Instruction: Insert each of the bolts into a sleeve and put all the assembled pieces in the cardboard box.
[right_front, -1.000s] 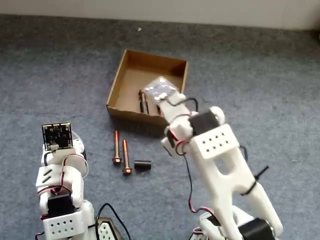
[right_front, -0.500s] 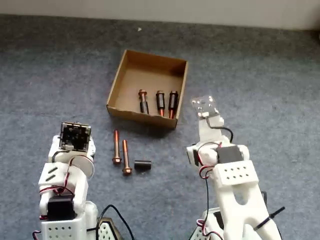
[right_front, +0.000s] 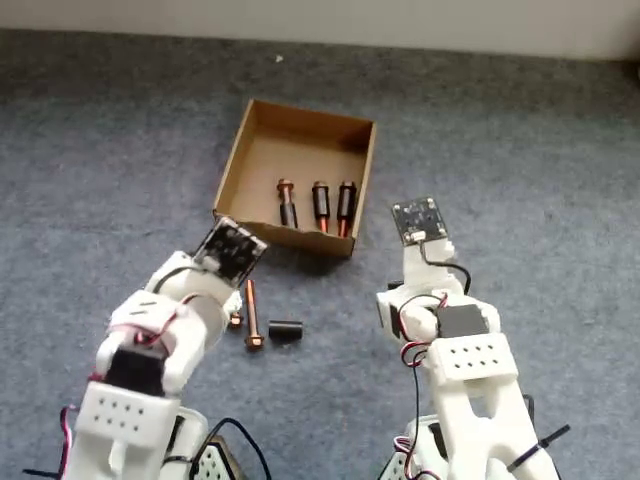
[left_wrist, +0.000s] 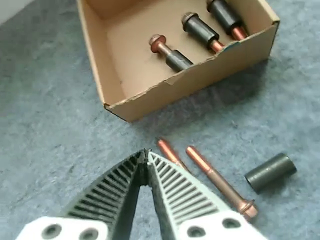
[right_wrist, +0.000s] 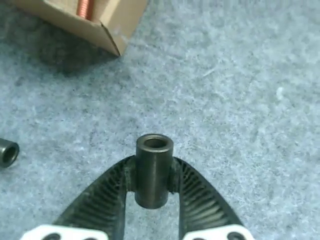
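Nearest the viewer, two white robot arms stand side by side on a grey, felt-like tabletop (right_front: 530, 150). The left tool (left_wrist: 146, 156) is clenched with its ribbed fingers pressed together and nothing between them, hanging well above the tabletop at the far end of the loose parts. The right tool (right_wrist: 153, 172) is grasping a dark held sleeve (right_wrist: 155, 150), pinched at its sides, its hollow end showing beyond the fingertips; it sits above bare tabletop, right of the loose parts and just near-right of the box corner. Between the arms, a little farther out, lie two copper-coloured bolts side by side, pointing toward the box with their heads at the near end: the left bolt (left_wrist: 170, 152) is partly hidden behind the left tool, and the right bolt (right_front: 250, 312) lies fully in sight just beside it. Just right of the right bolt's head lies a dark loose sleeve (right_front: 285, 330) on its side, apart from both bolts. Farther still sits the open cardboard box (right_front: 228, 175). Inside it, against its near wall, three assembled pieces lie in a row, each a bolt wearing a dark sleeve: one on the left (right_front: 287, 204), one in the middle (right_front: 321, 205) and one on the right (right_front: 346, 201).
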